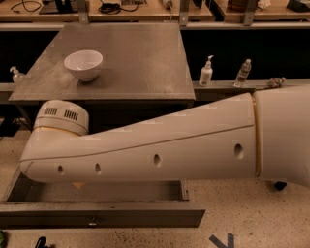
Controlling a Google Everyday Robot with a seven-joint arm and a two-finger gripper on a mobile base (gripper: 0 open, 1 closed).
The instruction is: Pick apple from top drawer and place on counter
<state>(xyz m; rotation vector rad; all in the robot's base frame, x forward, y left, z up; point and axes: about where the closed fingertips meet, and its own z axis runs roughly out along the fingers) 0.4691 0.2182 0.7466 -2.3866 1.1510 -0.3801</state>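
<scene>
The top drawer (97, 217) is pulled open below the counter, its dark front panel with a small round knob (92, 224) facing me. My white arm (160, 150) lies across the drawer and hides most of its inside. My gripper (77, 185) reaches down into the drawer's left part; only a small tan tip of it shows under the arm. The apple is hidden. The counter (135, 58) is the dull grey tabletop behind the drawer.
A white bowl (83, 64) stands on the counter's left part. A pump bottle (206, 72) and a small clear bottle (242, 72) stand on a ledge to the right. A light wooden workbench with cables (145, 12) runs along the back.
</scene>
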